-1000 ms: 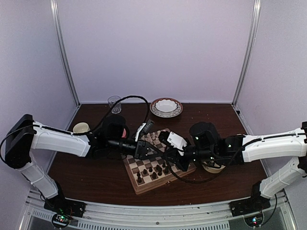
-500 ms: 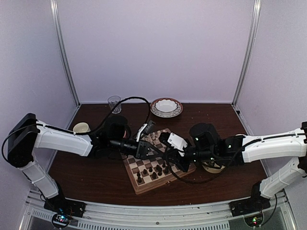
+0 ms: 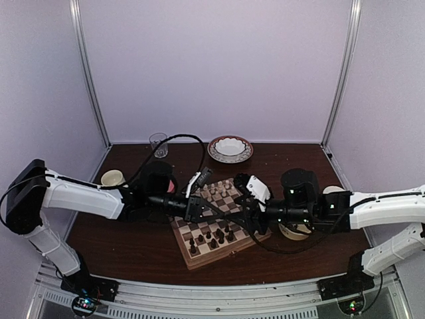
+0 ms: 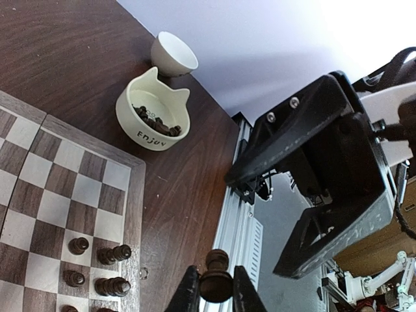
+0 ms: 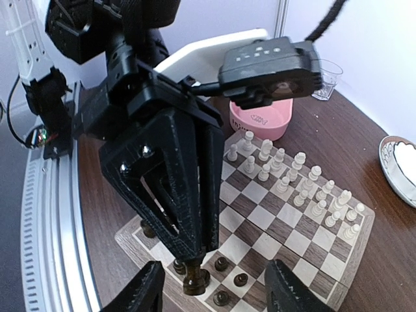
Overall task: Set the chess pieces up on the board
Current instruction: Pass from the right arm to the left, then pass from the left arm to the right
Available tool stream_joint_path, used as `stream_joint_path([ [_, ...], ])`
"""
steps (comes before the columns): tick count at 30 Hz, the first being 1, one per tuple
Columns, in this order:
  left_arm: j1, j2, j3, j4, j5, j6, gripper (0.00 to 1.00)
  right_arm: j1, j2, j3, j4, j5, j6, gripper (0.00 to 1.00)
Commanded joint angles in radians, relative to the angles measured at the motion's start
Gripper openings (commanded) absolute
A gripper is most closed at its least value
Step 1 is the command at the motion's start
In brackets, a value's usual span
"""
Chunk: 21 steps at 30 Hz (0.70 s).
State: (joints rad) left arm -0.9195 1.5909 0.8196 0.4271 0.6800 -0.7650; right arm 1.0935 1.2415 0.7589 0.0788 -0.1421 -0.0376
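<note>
Toward the left edge of the tabletop, a cream cup (image 3: 112, 177); at the far-left corner, a clear glass (image 3: 158, 142); a pink bowl (image 5: 260, 121) just left of the board, mostly hidden under the left arm in the top view.

Mid-table, nearer the near edge than the far: the board (image 3: 196, 256), set askew to the table edges; pale chessmen (image 5: 291, 177) stand in two rows along its far side; a handful of dark chess pieces (image 4: 112, 253) stand upright on its near rows.

Left gripper (image 4: 214, 300) reaches in over the board, fingers (image 4: 188, 294) clamped on a dark chess piece (image 4: 215, 281), which is held tipped over, roughly level, in line with the fingers; it is high above the board, well clear of the squares and the standing dark men.

At the far edge, middle: a patterned plate (image 3: 230, 149).

Right gripper (image 3: 240, 214) sits over the board's right side, facing the left one, jaws spread wide with nothing between them.

Right of the board, just beside its border: a cream cat-eared bowl (image 4: 154, 117) with more dark pieces heaped inside; a small white cup (image 4: 174, 55) beyond it toward the right edge.
</note>
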Motion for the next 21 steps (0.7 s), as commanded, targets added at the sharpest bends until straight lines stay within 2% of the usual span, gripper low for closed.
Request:
stream_joint_path([
  [1, 0.016, -0.080, -0.055, 0.118, -0.028, 0.011, 0.13, -0.011, -0.055, -0.041, 0.088, -0.038, 0.090, 0.56],
  [9, 0.018, -0.180, -0.117, 0.170, -0.066, 0.036, 0.13, -0.147, -0.015, -0.049, 0.286, -0.265, 0.313, 0.57],
  [15, 0.028, -0.287, -0.180, 0.141, -0.194, 0.116, 0.13, -0.219, 0.058, 0.083, 0.254, -0.363, 0.362, 0.56],
  [21, 0.049, -0.308, -0.207, 0.158, -0.225, 0.122, 0.12, -0.221, 0.091, -0.033, 0.433, -0.403, 0.410, 0.55],
])
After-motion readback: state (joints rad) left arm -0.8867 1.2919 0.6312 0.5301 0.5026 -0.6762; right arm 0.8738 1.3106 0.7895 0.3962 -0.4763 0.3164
